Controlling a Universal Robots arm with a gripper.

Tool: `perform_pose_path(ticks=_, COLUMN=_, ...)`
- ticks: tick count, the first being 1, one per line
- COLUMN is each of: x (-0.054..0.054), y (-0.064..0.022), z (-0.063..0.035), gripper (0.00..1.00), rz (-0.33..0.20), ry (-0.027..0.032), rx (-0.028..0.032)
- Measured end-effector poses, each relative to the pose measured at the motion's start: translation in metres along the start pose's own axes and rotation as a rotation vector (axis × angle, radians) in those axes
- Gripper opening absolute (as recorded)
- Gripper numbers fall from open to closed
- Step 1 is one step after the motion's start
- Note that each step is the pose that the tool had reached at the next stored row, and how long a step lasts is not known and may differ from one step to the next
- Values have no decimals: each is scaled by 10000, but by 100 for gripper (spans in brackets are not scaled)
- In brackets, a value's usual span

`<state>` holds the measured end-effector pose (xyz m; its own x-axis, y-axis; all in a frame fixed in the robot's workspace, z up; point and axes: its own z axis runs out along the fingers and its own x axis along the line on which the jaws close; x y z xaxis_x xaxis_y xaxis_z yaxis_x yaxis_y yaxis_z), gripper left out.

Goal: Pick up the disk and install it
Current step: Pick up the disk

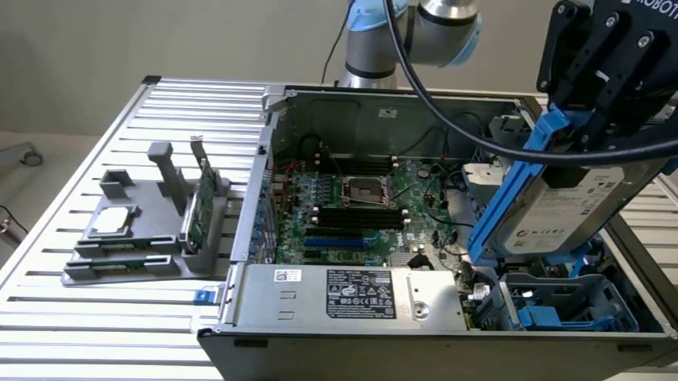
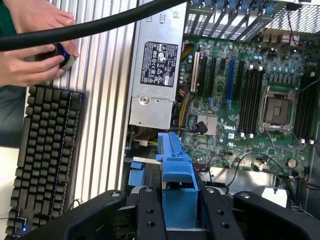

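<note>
Exterior view has the pincer [image 1: 599, 111] clamped on the disk [image 1: 567, 210], gripping it at its blue rail [image 1: 516, 178], so the pick-up is done. The disk hangs tilted above the open computer case [image 1: 317, 317], at the exterior view's right, over the blue drive bay [image 1: 556, 305] but not seated in it. By that, the install is not yet done. In the wrist view, the pincer's fingers [image 2: 145, 215] flank the blue rail, with the motherboard [image 2: 240, 100] beyond.
</note>
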<state>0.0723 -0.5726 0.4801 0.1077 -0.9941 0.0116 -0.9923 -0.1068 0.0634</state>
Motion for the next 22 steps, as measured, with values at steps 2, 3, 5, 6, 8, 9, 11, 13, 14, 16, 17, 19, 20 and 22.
perform_pose_path(ticks=2, x=11, y=-50, z=16, gripper=33, rz=8, ry=-2, rx=0)
perform_pose_path(ticks=3, x=15, y=-90, z=24, gripper=33, rz=10, ry=0, rx=1)
perform_pose_path(ticks=5, x=25, y=-184, z=42, gripper=33, rz=12, ry=-1, rx=0)
perform_pose_path(ticks=6, x=29, y=-227, z=53, gripper=33, rz=13, ry=0, rx=0)
perform_pose_path(ticks=8, x=35, y=-284, z=71, gripper=33, rz=30, ry=6, rx=-1)
perform_pose_path(ticks=9, x=38, y=-292, z=77, gripper=33, rz=46, ry=7, rx=-1)
perform_pose_path(ticks=11, x=48, y=-297, z=90, gripper=33, rz=89, ry=7, rx=-2)
perform_pose_path(ticks=13, x=55, y=-309, z=105, gripper=33, rz=128, ry=0, rx=-2)
perform_pose_path(ticks=14, x=58, y=-324, z=113, gripper=33, rz=145, ry=-1, rx=-2)
perform_pose_path(ticks=16, x=63, y=-355, z=128, gripper=33, rz=174, ry=0, rx=-3)
perform_pose_path(ticks=17, x=66, y=-372, z=136, gripper=33, rz=188, ry=-1, rx=-3)
perform_pose_path(ticks=19, x=70, y=-400, z=149, gripper=33, rz=222, ry=-1, rx=-4)
perform_pose_path(ticks=20, x=72, y=-411, z=155, gripper=33, rz=249, ry=-1, rx=-4)
perform_pose_path(ticks=22, x=76, y=-431, z=163, gripper=33, rz=295, ry=0, rx=-6)
